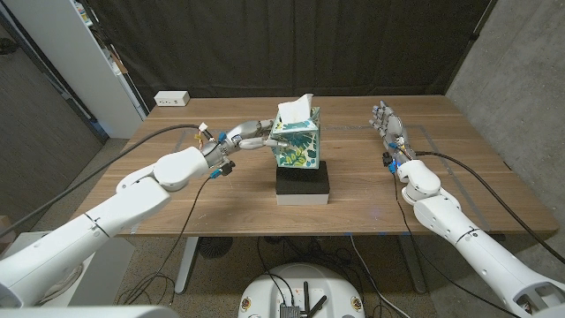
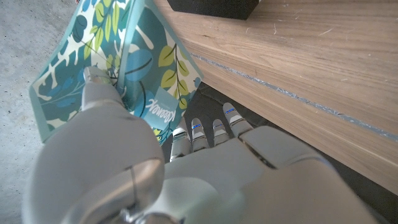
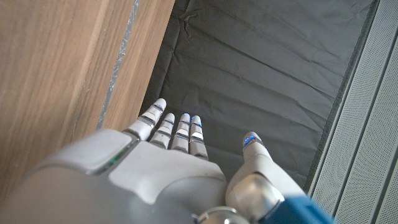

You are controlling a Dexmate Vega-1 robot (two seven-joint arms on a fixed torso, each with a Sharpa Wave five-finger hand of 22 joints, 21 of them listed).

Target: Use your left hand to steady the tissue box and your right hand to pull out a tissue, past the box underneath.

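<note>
A teal tissue box (image 1: 298, 144) with a leaf print is held just above a black box (image 1: 303, 179) with a white base, mid-table. A white tissue (image 1: 296, 108) sticks up from its top. My left hand (image 1: 251, 135) holds the box's left side. In the left wrist view its thumb (image 2: 99, 93) presses one face of the tissue box (image 2: 134, 62) while the fingers (image 2: 211, 127) reach past the other side of its corner. My right hand (image 1: 388, 124) is well to the right of the box, fingers apart and straight, holding nothing. The right wrist view shows this right hand (image 3: 168, 162) beside the table edge (image 3: 56, 74).
A white power strip (image 1: 172, 99) lies at the table's back left corner. A white shelf unit (image 1: 97, 53) stands beyond the left side, and a dark curtain (image 1: 353, 35) hangs behind. Cables run along both arms. Bare wood (image 1: 353, 150) separates the box from my right hand.
</note>
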